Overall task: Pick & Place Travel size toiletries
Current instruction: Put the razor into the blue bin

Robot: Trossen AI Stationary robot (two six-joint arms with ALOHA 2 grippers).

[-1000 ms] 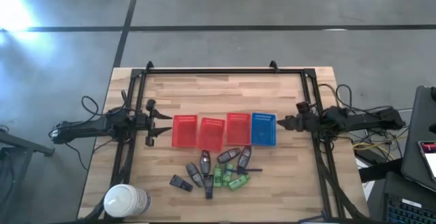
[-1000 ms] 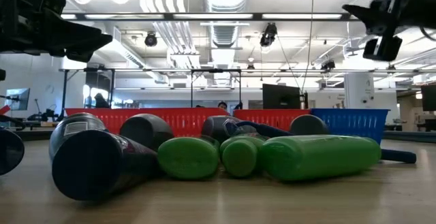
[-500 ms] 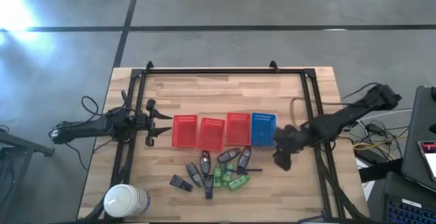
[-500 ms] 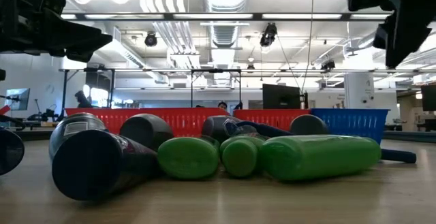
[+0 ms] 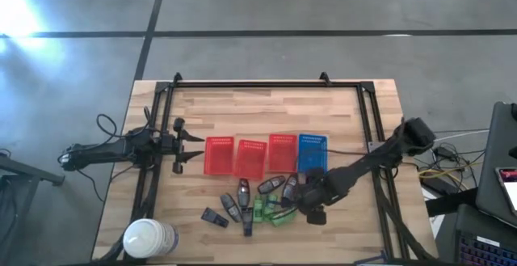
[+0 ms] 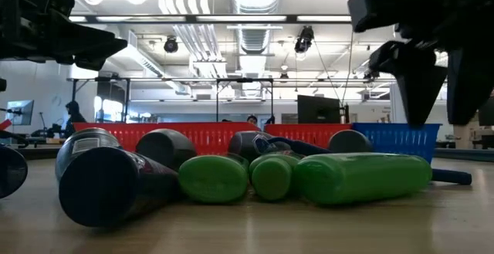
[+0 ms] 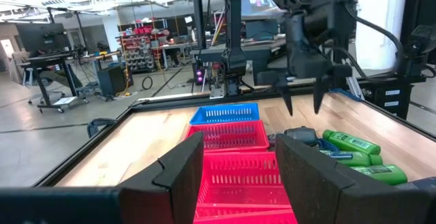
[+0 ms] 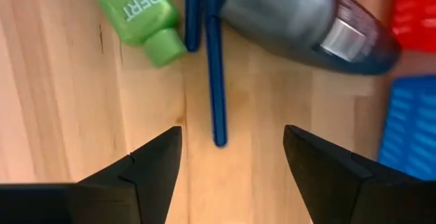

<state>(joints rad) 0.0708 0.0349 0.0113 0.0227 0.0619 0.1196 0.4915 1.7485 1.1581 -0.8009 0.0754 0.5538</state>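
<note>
Three red baskets [image 5: 250, 156] and blue basket [image 5: 313, 152] holding nothing visible; toiletries [image 5: 260, 203] just beside. Right pincer [image 5: 304, 204] open, empty, over toiletries; left pincer [image 5: 196, 147] partly open, empty, beside red baskets.

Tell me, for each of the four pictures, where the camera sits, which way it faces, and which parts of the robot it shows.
High view: above, facing straight down at the table; both arms show, right claw at the bottle pile.
Low view: at tabletop height, facing the green bottle; right claw hangs above.
Left wrist view: on the left arm, facing across the red baskets; left claw open.
Right wrist view: facing down at a blue stick; fingers open.
Shared: the blue basket appears in every view.
</note>
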